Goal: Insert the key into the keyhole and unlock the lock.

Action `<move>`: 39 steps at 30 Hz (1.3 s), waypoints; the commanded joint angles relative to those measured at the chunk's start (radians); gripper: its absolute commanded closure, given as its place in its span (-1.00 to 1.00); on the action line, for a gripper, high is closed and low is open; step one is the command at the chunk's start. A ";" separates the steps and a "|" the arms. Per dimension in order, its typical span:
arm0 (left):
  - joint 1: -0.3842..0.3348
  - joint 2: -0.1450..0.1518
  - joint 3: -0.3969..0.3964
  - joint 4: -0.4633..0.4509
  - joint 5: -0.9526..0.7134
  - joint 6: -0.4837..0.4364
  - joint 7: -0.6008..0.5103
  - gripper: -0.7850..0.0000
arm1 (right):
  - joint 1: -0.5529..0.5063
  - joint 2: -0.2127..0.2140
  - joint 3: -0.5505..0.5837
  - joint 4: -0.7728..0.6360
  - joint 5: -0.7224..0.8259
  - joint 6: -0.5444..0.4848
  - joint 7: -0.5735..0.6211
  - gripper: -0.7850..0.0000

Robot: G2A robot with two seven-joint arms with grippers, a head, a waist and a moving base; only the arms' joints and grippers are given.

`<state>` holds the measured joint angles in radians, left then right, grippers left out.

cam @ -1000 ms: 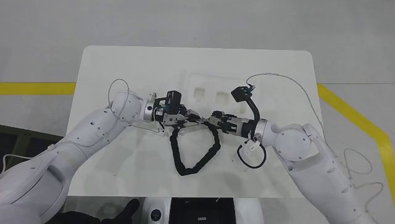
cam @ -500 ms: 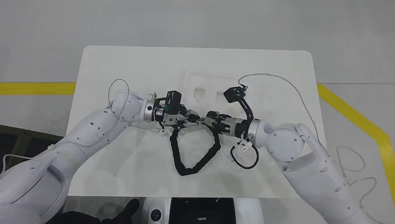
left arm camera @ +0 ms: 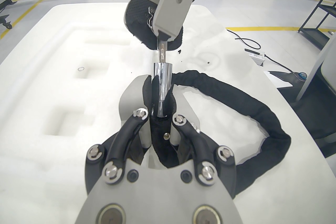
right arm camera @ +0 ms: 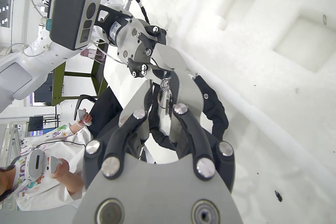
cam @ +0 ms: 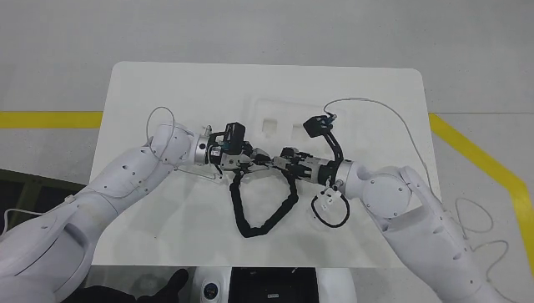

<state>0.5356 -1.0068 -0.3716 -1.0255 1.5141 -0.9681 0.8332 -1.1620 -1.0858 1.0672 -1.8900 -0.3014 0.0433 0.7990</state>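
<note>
My left gripper point(cam: 249, 160) is shut on the chrome lock cylinder point(left arm camera: 162, 86), with the keyhole end pointing away from it. The lock's black sleeved cable point(cam: 260, 211) hangs from it and loops on the table toward the robot. Facing it, my right gripper point(cam: 282, 163) is opening around the key point(left arm camera: 162, 49). The key's blade meets the cylinder's end and looks partly in the keyhole. In the right wrist view the key point(right arm camera: 164, 97) sits between my right gripper's point(right arm camera: 164, 83) fingers, with the left gripper point(right arm camera: 160, 64) right behind it.
A white foam tray point(cam: 275, 119) with square recesses lies on the table point(cam: 142, 94) just beyond the grippers. A thin white cable point(cam: 384, 105) arcs over the right arm. The black cable loop point(left arm camera: 252, 109) lies close to the table's near edge.
My right arm has shifted a little toward the left gripper, and its wrist has turned. The left arm and the cable loop have stayed in place.
</note>
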 commanded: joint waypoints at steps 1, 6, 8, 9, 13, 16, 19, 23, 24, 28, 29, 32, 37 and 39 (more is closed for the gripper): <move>0.000 0.000 0.000 0.000 0.000 0.000 0.000 1.00 | -0.011 0.003 0.016 -0.007 0.004 -0.010 0.004 -1.00; 0.000 0.000 0.000 0.000 0.000 0.000 0.000 1.00 | -0.041 0.013 0.062 -0.027 -0.015 -0.083 0.001 -1.00; 0.011 0.000 -0.005 -0.009 -0.010 0.014 -0.025 1.00 | -0.058 0.019 0.084 -0.036 -0.040 -0.140 -0.004 -1.00; 0.015 0.000 -0.011 -0.014 -0.022 0.006 -0.045 1.00 | -0.067 0.023 0.098 -0.043 -0.049 -0.175 -0.011 -1.00; 0.020 0.005 -0.037 -0.038 -0.062 -0.036 -0.133 1.00 | -0.102 0.036 0.146 -0.049 -0.091 -0.315 -0.007 -1.00; 0.029 0.013 -0.053 -0.063 -0.109 -0.044 -0.168 1.00 | -0.115 0.045 0.169 -0.042 -0.128 -0.454 -0.003 -1.00; 0.032 0.026 -0.044 -0.087 -0.178 -0.044 -0.209 1.00 | -0.117 0.052 0.180 -0.035 -0.168 -0.578 0.003 -1.00; 0.008 0.046 0.013 -0.119 -0.309 -0.044 -0.277 1.00 | -0.109 0.058 0.193 -0.029 -0.254 -0.757 -0.062 -1.00; -0.002 0.050 0.036 -0.129 -0.351 -0.044 -0.296 1.00 | -0.104 0.060 0.196 -0.031 -0.296 -0.799 -0.071 -1.00; -0.060 0.072 0.125 -0.150 -0.537 -0.044 -0.358 1.00 | -0.091 0.062 0.197 0.000 -0.369 -0.942 -0.164 -1.00; -0.073 0.077 0.146 -0.153 -0.587 -0.044 -0.367 1.00 | -0.089 0.061 0.205 0.014 -0.384 -0.956 -0.198 -1.00; -0.115 0.094 0.202 -0.168 -0.703 -0.044 -0.393 1.00 | -0.089 0.061 0.209 0.017 -0.392 -0.955 -0.208 -1.00; -0.111 0.116 0.202 -0.199 -0.814 -0.044 -0.453 1.00 | -0.089 0.061 0.209 0.017 -0.392 -0.955 -0.208 -1.00; -0.104 0.123 0.202 -0.210 -0.853 -0.044 -0.483 1.00 | -0.089 0.061 0.209 0.017 -0.392 -0.955 -0.208 -1.00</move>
<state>0.4272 -0.8876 -0.1700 -1.2296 0.6825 -1.0123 0.3663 -1.2506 -1.0245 1.2760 -1.8730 -0.6930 -0.9121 0.5916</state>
